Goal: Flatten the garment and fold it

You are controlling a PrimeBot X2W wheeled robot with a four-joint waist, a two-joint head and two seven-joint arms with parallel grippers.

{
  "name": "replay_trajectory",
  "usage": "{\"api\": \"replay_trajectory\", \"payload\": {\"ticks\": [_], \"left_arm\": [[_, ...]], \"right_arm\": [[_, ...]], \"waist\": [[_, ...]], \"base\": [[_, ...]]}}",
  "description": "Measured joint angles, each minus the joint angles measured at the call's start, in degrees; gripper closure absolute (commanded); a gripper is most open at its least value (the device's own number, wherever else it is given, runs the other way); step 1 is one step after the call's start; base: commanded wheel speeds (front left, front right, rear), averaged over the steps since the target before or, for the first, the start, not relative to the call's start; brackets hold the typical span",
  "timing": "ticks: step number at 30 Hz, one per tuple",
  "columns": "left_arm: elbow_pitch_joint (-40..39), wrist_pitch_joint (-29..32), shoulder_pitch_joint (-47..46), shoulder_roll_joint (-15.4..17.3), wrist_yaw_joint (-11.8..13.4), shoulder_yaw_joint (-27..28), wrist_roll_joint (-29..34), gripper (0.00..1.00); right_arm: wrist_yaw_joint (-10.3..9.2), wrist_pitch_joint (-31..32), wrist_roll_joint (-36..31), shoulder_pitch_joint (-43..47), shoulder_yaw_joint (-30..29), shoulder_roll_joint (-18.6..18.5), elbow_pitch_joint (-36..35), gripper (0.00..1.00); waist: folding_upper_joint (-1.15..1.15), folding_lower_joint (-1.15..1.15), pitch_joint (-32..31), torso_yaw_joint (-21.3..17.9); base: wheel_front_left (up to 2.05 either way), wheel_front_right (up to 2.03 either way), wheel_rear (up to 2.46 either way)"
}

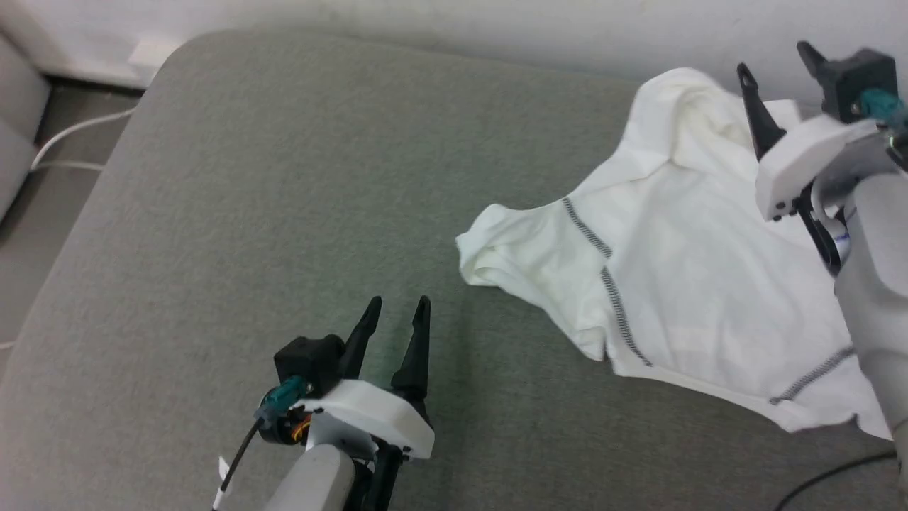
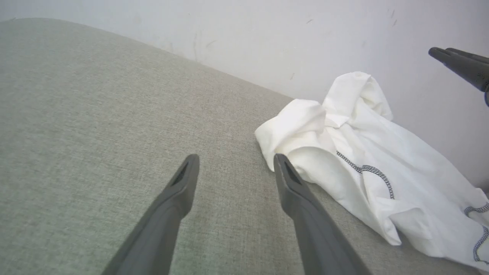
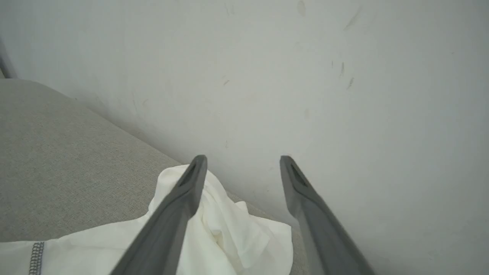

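Grey cushion fabric [image 1: 284, 177] carries the crumpled white shirt [image 1: 674, 262], right of the parted, empty fingers of the left gripper [image 1: 399, 304] and beneath the equally parted ones of the right gripper [image 1: 773, 58], so a good flattening likely means pinching opposite edges and drawing them apart.

We noted a broad grey-green upholstered cushion [image 1: 248, 213] with a rounded far-left corner and a fine, even weave. Behind it stood a pale wall [image 1: 461, 25], which the wrist views showed scuffed with a few faint dark marks. Left of the cushion lay a strip of grey floor [image 1: 50, 206]. Across it a white cable [image 1: 74, 131] curved from the cushion's edge toward another grey padded piece [image 1: 18, 99] at the frame's border. A small white block [image 1: 152, 53] sat at the wall's foot, just beyond the cushion's corner.
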Motion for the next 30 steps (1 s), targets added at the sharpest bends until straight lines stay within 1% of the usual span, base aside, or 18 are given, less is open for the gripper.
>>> {"api": "replay_trajectory", "payload": {"ticks": [3, 6, 10, 12, 15, 18, 19, 21, 24, 30], "left_arm": [[-0.1, 0.0, 1.1, 0.2, 0.0, 0.0, -0.1, 0.0], [-0.3, 0.3, 2.2, 0.3, -0.1, 0.0, -0.6, 0.0], [-0.8, 1.6, 3.4, 0.4, -0.7, -0.3, -1.8, 0.0], [-1.0, 2.8, 3.8, 0.4, -1.1, -0.8, -2.4, 0.0], [-0.9, 4.8, 4.1, 0.5, -1.1, -1.8, -2.5, 0.0], [-0.7, 6.3, 4.0, 0.4, -1.5, -1.7, -4.0, 0.0], [-0.7, 6.3, 4.0, 0.4, -1.5, -1.7, -4.0, 0.0], [-0.1, 7.3, 3.8, 0.3, -1.5, -1.4, -5.1, 0.0], [1.3, 8.9, 2.2, 0.2, -0.9, -0.5, -6.8, 0.0], [5.7, 11.3, -2.9, 0.5, 0.4, 1.4, -7.8, 0.0]], "right_arm": [[0.0, -0.5, 4.0, 5.8, -2.0, -0.5, -6.0, 0.0], [0.0, -0.9, 7.3, 13.1, -5.6, -1.0, -14.1, 0.0], [0.0, -0.9, 8.4, 24.2, -11.3, -0.3, -26.2, 0.0], [0.0, -0.9, 8.3, 30.1, -14.0, 1.2, -31.5, 0.0], [-0.01, 0.2, 8.2, 37.8, -18.3, 4.7, -38.4, 0.0], [-0.01, 1.9, 7.3, 43.2, -20.8, 8.2, -44.7, 0.0], [-0.01, 1.9, 7.3, 43.2, -20.8, 8.2, -44.7, 0.0], [-0.01, 2.9, 6.8, 45.3, -21.3, 9.8, -48.3, 0.0], [-0.01, 4.2, 6.5, 47.1, -21.4, 11.1, -52.2, 0.0], [-0.01, 5.2, 6.4, 48.1, -21.0, 12.3, -55.3, 0.0]], "waist": [[0.0, 0.0, -1.8, -2.5], [0.0, -0.01, -3.4, -5.2], [0.0, -0.01, -4.9, -8.7], [0.0, -0.01, -5.5, -10.4], [0.0, -0.01, -6.1, -12.8], [0.0, -0.01, -6.3, -14.9], [0.0, -0.01, -6.3, -14.9], [0.0, 0.0, -6.3, -16.1], [0.0, 0.0, -5.8, -17.7], [0.0, 0.01, -3.8, -19.9]], "base": [[0.0, 0.0, 0.0], [0.0, 0.0, 0.0], [0.0, 0.0, 0.0], [0.0, 0.0, 0.0], [0.0, 0.0, 0.0], [0.0, 0.0, 0.0], [0.0, 0.0, 0.0], [0.0, 0.0, 0.0], [0.0, 0.0, 0.0], [0.0, 0.0, 0.0]]}}
